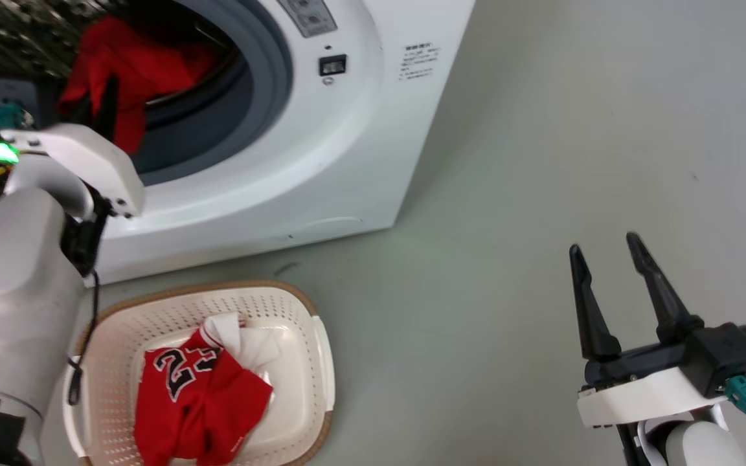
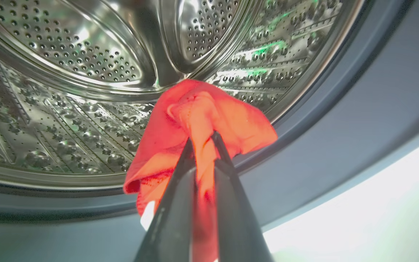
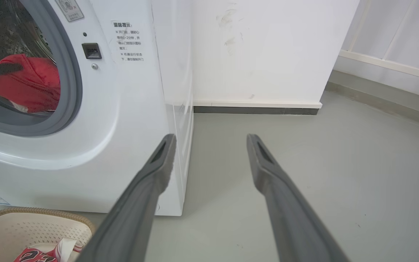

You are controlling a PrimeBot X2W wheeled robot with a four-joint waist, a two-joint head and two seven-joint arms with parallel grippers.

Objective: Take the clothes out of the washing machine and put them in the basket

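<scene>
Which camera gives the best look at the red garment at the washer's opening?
Left wrist view: the red garment sits close, pinched in the left gripper. Head view shows it partly behind the arm; right wrist view, small inside the porthole.

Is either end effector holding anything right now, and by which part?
The left end effector grips the red garment by a bunched fold; the right end effector is open and empty.

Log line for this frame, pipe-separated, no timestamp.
left gripper: jaws shut on plain red garment in washing machine mouth | right gripper: jaws open above floor | basket: jersey inside
</scene>
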